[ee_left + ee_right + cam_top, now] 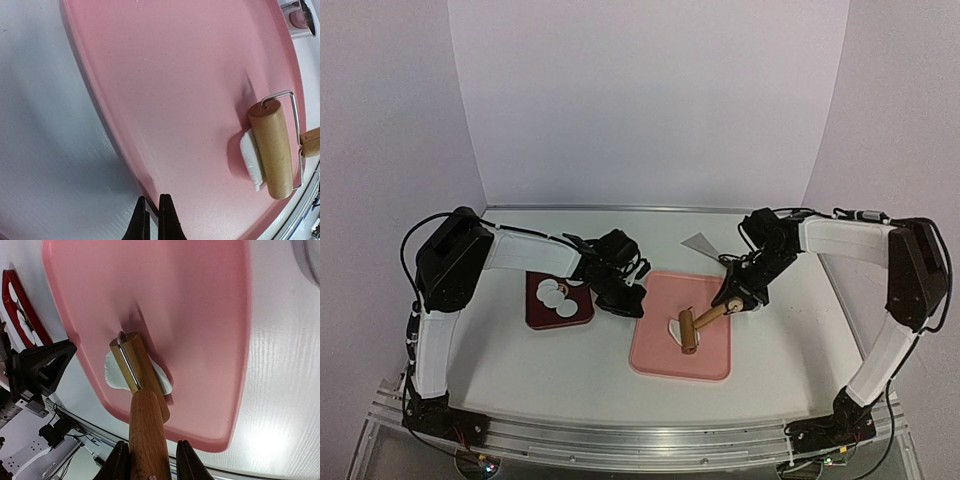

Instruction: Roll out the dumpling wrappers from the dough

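The dough (673, 325) is a flattened white patch on the pink board (708, 355). A wooden roller (688, 332) lies across it. My right gripper (732, 303) is shut on the roller's wooden handle (147, 435); the right wrist view shows the dough (114, 374) spreading out on both sides under the roller (136, 365). My left gripper (625, 298) is shut on the board's left rim, its fingers (170, 220) pinching that edge. Several round white dumpling wrappers (556, 294) lie on a dark red plate (535, 318) left of the board.
A small metal ring cutter (300, 17) stands beside the board's far right corner. A flat grey triangular piece (700, 243) lies on the table behind the board. White walls close in the back and sides.
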Available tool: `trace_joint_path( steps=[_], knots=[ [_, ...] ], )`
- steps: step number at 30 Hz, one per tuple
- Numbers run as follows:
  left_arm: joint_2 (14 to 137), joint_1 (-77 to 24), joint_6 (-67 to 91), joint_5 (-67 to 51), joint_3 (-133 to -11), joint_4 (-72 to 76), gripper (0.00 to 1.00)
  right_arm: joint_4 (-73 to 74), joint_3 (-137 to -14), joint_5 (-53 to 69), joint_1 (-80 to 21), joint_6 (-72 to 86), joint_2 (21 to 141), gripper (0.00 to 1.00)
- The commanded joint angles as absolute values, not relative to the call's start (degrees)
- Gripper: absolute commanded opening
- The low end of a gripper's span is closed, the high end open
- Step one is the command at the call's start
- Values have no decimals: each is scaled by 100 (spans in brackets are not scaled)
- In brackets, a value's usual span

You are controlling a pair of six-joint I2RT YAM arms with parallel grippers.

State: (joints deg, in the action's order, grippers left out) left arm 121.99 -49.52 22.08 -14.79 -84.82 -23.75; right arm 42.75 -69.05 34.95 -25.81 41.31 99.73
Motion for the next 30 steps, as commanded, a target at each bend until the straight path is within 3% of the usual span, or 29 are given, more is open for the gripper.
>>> trace_joint_path(
  steps=[1,11,23,30],
  knots=[
    [11936,-4993,2145,-1512,-8478,-2521,0,5473,-6391,1281,-2444,3916,10484,0],
    [11988,-4992,2127,-1504,-8560,-2566,0,5281,-7058,1499,-3149,4178,11262,0],
    [12067,-4993,2064,-1506,-8675,-2601,0,5520,-6309,1215,-2174,3808,10329,0],
    [12073,-4992,2057,-1494,-8680,-2602,0,5474,-6779,1387,-2584,3880,10885,0]
  ],
)
